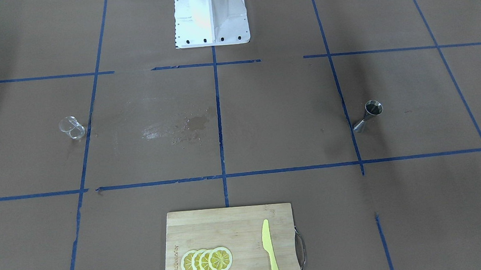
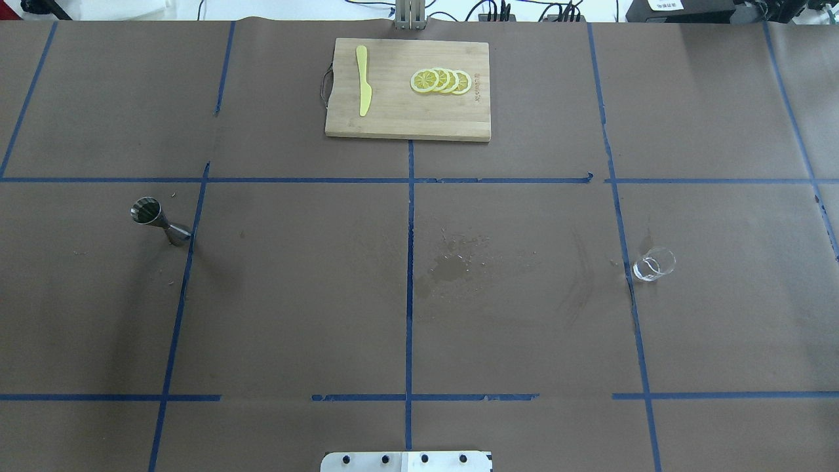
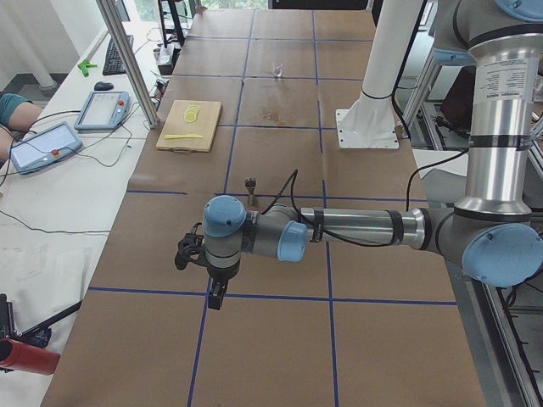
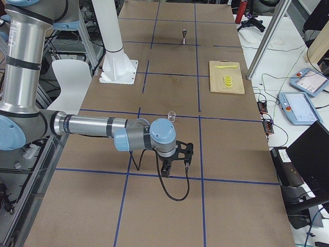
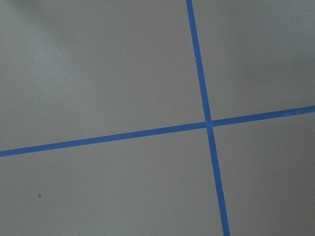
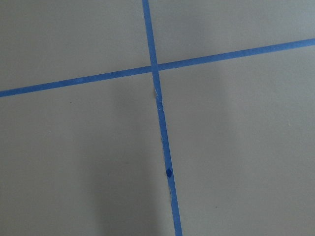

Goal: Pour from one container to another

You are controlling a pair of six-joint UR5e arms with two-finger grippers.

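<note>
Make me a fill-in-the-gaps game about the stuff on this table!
The glass cup stands on the robot's ____ side. The jigger stands on the robot's ____ side. The cutting board holds ____ lemon slices. The knife is ____ in colour.
Missing words: right, left, four, yellow.

The front-facing view's lower edge is cutting off the near end of the board (image 1: 230, 224) and the end of the knife (image 1: 267, 239), and its upper edge is cropping the base (image 1: 210, 22). In the overhead view only a strip of that base is showing. The left gripper (image 3: 215, 298) and right gripper (image 4: 165, 171) are appearing only in the side views, dark and small, so how their jaws stand cannot be told. The glass (image 2: 653, 264) is showing too small and clear to tell whether it is holding anything. The jigger (image 4: 185, 35) is reading as a speck in the right side view. A person's arm (image 3: 10, 114) is running off the left side view's edge.
</note>
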